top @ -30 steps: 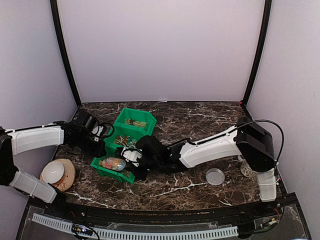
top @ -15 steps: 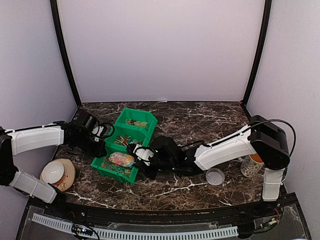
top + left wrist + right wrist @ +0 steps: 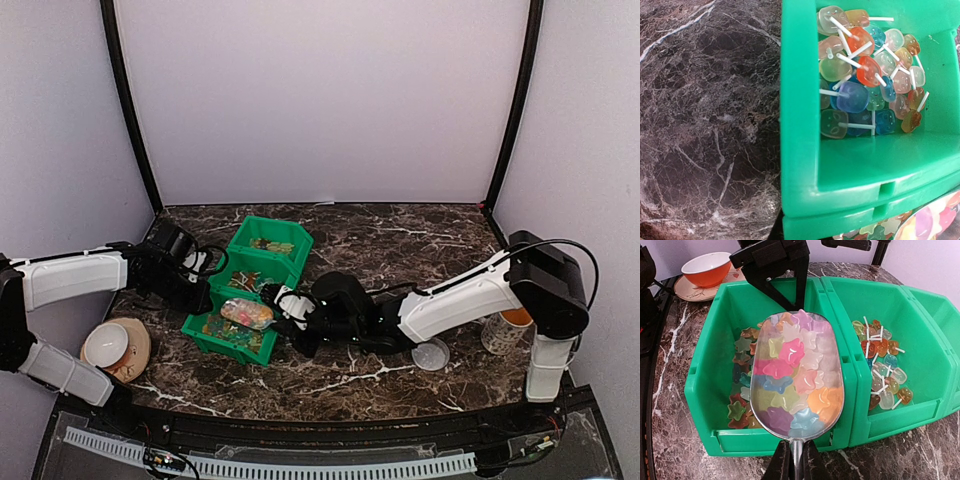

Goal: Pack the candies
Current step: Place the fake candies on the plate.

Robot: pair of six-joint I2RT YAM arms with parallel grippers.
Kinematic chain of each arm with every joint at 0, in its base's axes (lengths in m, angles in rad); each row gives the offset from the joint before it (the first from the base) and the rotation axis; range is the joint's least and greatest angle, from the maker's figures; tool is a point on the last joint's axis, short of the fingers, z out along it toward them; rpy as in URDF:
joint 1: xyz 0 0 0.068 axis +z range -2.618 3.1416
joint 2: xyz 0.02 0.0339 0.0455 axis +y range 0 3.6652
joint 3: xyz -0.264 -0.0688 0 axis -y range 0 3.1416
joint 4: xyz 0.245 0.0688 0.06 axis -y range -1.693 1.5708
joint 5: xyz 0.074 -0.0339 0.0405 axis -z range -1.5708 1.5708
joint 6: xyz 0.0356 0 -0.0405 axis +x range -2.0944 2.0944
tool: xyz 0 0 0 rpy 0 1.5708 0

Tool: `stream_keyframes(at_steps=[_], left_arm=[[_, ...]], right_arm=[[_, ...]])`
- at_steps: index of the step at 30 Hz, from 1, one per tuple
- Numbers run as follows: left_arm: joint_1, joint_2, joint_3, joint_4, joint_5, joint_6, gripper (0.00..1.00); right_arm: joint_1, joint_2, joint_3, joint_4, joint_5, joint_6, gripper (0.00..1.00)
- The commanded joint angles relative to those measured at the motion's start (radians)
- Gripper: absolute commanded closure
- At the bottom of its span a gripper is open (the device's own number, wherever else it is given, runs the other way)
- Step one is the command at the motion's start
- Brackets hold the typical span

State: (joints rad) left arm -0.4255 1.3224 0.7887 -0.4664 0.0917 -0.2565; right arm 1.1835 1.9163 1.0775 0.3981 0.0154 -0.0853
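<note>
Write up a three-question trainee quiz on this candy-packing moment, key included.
1. What does the right gripper hold?
A) a metal scoop heaped with star candies
B) a clear lid
C) a mug
2. True or false: the candies with white sticks lie in a separate green bin from the loose star candies.
3. Fill in: the bowl on the saucer is ___ on the outside.
Key: 1 A; 2 true; 3 orange.
</note>
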Motion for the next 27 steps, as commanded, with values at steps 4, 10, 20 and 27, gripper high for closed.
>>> stream_keyframes(at_steps=[4,10,20,27], left_arm=[[0.002,-0.056,0.058,0.131,0.040,-0.017,1.00],[0.003,-0.058,0.059,0.132,0.040,-0.018,1.00],[0.004,-0.063,0.058,0.132,0.037,-0.020,1.00],[0.005,-0.057,0.060,0.131,0.042,-0.020,1.00]], right_arm=[[-0.008,-0.093,0.003,0.005,0.022,-0.024,1.00],[-0.009,-0.154,-0.029,-0.002,0.028,-0.037,1.00],[-0.006,-0.129,0.046,-0.194,0.045,-0.073,1.00],[0.011,-0.099,0.166,-0.413,0.071,-0.116,1.00]])
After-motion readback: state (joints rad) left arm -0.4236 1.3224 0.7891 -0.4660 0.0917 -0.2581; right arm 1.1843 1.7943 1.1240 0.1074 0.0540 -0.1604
